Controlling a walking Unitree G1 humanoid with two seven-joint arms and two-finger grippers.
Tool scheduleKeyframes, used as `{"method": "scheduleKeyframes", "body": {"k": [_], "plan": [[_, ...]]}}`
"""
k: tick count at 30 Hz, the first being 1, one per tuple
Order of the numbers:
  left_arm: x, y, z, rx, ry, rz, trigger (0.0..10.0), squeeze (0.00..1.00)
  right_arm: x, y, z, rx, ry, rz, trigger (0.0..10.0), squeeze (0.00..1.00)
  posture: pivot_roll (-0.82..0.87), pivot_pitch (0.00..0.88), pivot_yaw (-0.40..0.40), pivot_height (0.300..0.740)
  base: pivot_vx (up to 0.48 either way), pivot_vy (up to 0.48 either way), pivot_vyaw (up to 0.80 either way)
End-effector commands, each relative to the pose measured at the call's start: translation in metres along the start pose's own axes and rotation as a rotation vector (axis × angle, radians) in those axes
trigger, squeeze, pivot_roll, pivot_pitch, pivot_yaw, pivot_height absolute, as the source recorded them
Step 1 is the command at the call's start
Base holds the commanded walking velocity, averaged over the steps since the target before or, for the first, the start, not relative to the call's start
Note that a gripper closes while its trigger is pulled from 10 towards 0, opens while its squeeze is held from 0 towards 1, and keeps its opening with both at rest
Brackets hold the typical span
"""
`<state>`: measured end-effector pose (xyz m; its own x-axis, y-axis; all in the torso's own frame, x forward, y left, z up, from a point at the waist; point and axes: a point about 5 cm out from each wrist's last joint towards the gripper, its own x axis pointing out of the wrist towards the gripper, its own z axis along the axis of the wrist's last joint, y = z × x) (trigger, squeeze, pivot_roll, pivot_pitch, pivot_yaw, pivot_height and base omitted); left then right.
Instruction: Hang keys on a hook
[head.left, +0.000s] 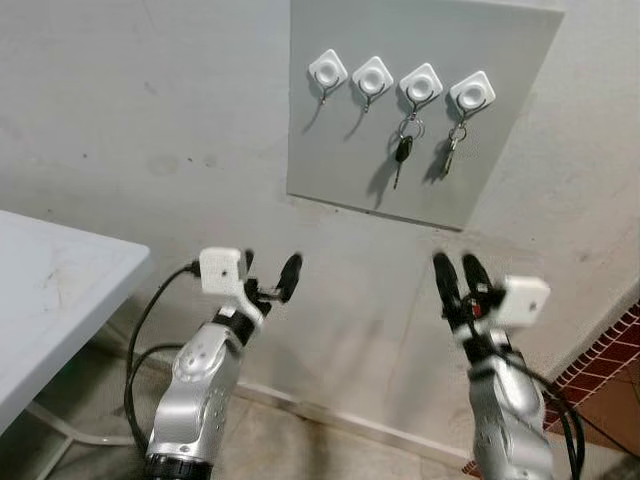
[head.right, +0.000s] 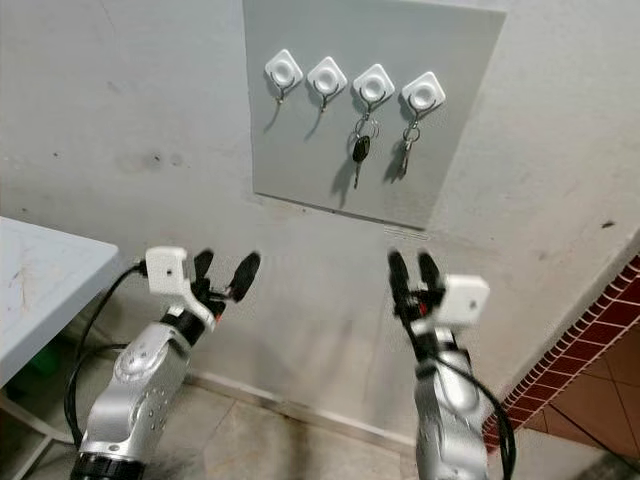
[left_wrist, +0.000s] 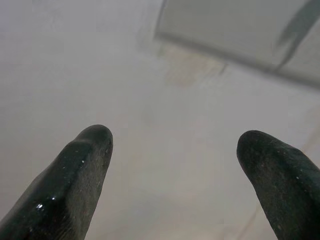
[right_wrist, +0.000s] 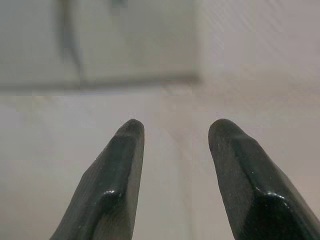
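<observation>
A grey board (head.left: 330, 140) on the wall carries a row of white hooks. The two hooks at the left (head.left: 328, 70) (head.left: 372, 76) are bare. A black-headed key (head.left: 402, 150) hangs from the third hook (head.left: 421, 84), and a silver key (head.left: 450, 155) from the fourth hook (head.left: 472, 93). Both grippers are raised below the board, holding nothing. My left gripper (head.left: 270, 270) is open, under the board's lower left corner. My right gripper (head.left: 455, 270) is open too, under the board's lower right corner; its fingers (right_wrist: 120, 170) point at the wall.
A white table (head.left: 50, 300) stands at my left, its corner near the left arm. A cable (head.left: 135, 350) loops down from the left wrist. Red brick floor edging (head.left: 600, 360) shows at the lower right, by the wall's foot.
</observation>
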<state>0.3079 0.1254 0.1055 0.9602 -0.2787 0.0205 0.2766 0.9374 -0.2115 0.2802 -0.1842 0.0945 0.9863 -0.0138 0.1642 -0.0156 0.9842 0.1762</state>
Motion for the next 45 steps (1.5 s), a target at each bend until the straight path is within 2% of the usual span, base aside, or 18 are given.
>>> {"method": "scheduleKeyframes", "body": {"k": [1,2,7,15,18,29,34,37,40,42,44,45], "plan": [[-0.003,0.006,-0.010,-0.010,0.027,0.021,10.0,0.00,-0.004,-0.005,-0.005,-0.021,0.026,-0.047,10.0,0.00,-0.02,0.000,-0.019,0.740,0.000,0.000,0.00],[-0.004,0.010,-0.014,-0.033,0.039,0.056,10.0,0.00,-0.009,-0.008,-0.010,-0.022,0.048,-0.081,10.0,0.00,-0.02,0.000,-0.018,0.740,0.000,0.000,0.00],[-0.006,0.012,-0.017,-0.030,0.029,0.060,10.0,0.00,-0.022,-0.013,-0.018,-0.050,0.087,-0.124,10.0,0.00,-0.02,0.000,-0.011,0.740,0.000,0.000,0.00],[-0.005,0.016,-0.021,-0.052,0.018,0.064,10.0,0.00,-0.025,-0.014,-0.018,-0.068,0.083,-0.155,10.0,0.00,-0.05,0.000,0.034,0.740,0.000,0.000,0.00],[0.001,0.014,-0.020,-0.047,0.026,0.036,10.0,0.00,-0.028,-0.015,-0.014,-0.070,0.064,-0.179,10.0,0.00,-0.10,0.000,0.062,0.740,0.000,0.000,0.00],[0.009,0.011,-0.021,-0.073,0.030,0.017,10.0,0.00,-0.030,-0.013,-0.010,-0.105,0.054,-0.169,10.0,0.00,-0.14,0.000,0.082,0.740,0.000,0.000,0.00],[0.013,0.007,-0.020,-0.041,0.030,-0.010,10.0,0.00,-0.030,-0.011,-0.009,-0.103,0.051,-0.173,10.0,0.00,-0.14,0.000,0.084,0.740,0.000,0.000,0.00],[0.007,0.007,-0.019,0.007,-0.004,-0.014,10.0,0.00,-0.032,-0.007,-0.011,-0.103,0.062,-0.149,10.0,0.00,-0.13,0.000,0.067,0.740,0.000,0.000,0.00],[-0.006,0.004,-0.029,0.014,-0.002,-0.030,10.0,0.00,-0.037,-0.004,-0.011,-0.107,0.071,-0.112,10.0,0.00,-0.11,0.000,0.045,0.740,0.000,0.000,0.00],[-0.008,0.003,-0.030,0.023,-0.005,-0.036,10.0,0.00,-0.037,-0.003,-0.011,-0.108,0.075,-0.107,10.0,0.00,-0.11,0.000,0.045,0.740,0.000,0.000,0.00],[-0.024,0.001,-0.040,0.029,-0.006,-0.042,10.0,0.00,-0.042,-0.002,-0.016,-0.107,0.105,-0.082,10.0,0.00,-0.09,0.000,0.027,0.740,0.000,0.000,0.00],[-0.024,0.001,-0.040,0.029,-0.006,-0.042,10.0,0.00,-0.042,-0.002,-0.016,-0.107,0.105,-0.082,10.0,0.00,-0.09,0.000,0.027,0.740,0.000,0.000,0.00]]}}
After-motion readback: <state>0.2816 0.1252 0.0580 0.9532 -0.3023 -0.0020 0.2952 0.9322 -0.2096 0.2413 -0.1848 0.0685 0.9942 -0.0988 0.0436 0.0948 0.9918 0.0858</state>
